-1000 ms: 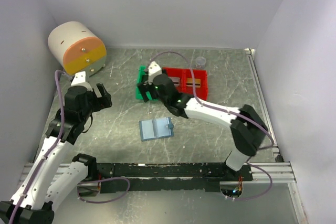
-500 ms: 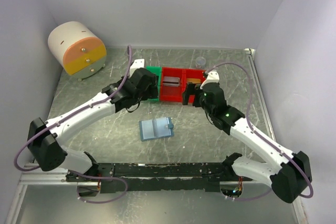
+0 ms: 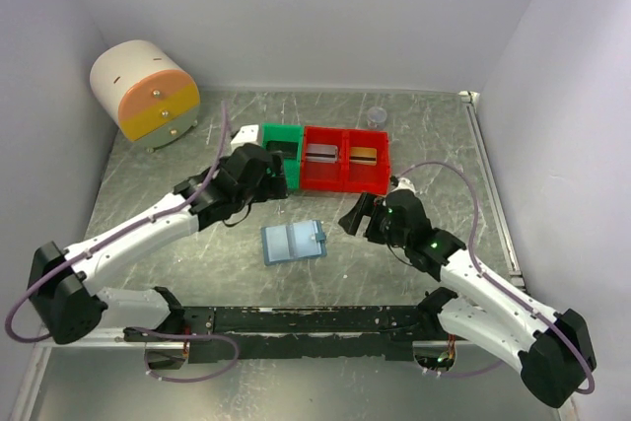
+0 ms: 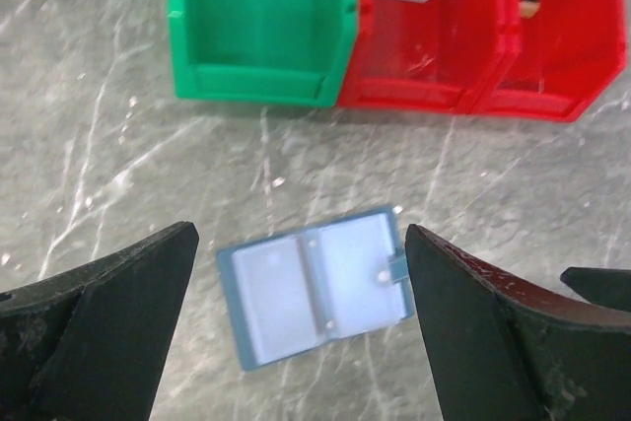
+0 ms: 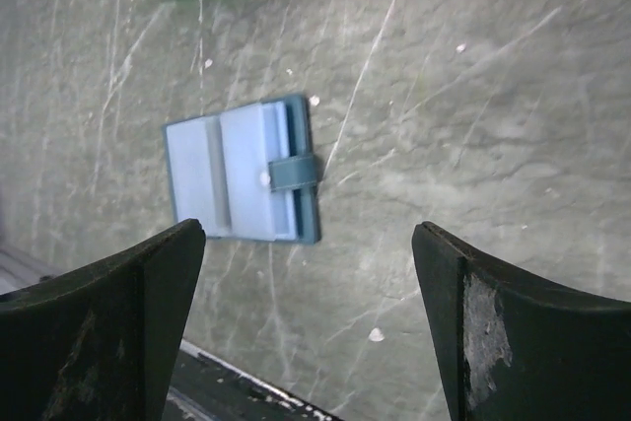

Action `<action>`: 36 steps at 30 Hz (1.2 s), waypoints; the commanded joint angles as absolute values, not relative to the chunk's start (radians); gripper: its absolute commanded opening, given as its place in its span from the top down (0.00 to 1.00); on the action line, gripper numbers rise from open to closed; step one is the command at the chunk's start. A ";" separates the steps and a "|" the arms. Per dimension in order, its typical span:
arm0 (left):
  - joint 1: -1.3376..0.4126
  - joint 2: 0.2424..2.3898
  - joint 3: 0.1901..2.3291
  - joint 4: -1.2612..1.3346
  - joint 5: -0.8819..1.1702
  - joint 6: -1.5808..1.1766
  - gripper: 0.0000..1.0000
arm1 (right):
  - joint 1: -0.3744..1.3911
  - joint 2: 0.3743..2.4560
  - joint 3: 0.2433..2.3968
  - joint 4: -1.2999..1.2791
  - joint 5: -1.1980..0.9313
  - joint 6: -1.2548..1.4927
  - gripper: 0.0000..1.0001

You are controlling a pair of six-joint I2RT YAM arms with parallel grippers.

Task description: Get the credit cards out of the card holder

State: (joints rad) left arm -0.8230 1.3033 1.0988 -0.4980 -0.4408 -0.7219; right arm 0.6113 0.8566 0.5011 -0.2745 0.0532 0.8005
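Note:
The card holder (image 3: 294, 242) lies open and flat on the table, blue-grey, with its snap tab to the right; it also shows in the wrist views (image 4: 315, 283) (image 5: 242, 173). Its pockets look pale and bare. A dark credit card (image 3: 283, 152) lies in the green bin (image 3: 268, 135). In the red bins (image 3: 345, 182) lie a silvery card (image 3: 322, 153) and a gold card (image 3: 364, 156). My left gripper (image 3: 264, 176) (image 4: 299, 239) hangs open above and behind the holder. At the holder's right, my right gripper (image 3: 353, 216) (image 5: 308, 234) is open too. Neither holds anything.
A round cream and orange drawer unit (image 3: 146, 89) stands at the back left. A small clear round object (image 3: 376, 115) sits behind the red bins. White walls close in the table on three sides, and a black rail (image 3: 315, 320) runs along the near edge.
The right gripper has drawn back from the bins toward the near side. The right one now sits low beside the card holder. The holder has not moved.

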 commanded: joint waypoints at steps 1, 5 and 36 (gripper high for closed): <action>-0.733 1.200 0.980 -0.453 -0.345 -0.701 0.01 | 0.637 0.854 0.468 -0.177 -0.044 0.937 0.13; -0.600 1.126 0.917 -0.460 -0.264 -0.663 0.01 | 0.742 0.946 0.511 -0.179 0.001 0.941 0.17; -0.179 0.845 0.837 -0.565 -0.356 -0.437 0.01 | 1.164 1.682 1.092 -0.354 0.410 0.857 0.30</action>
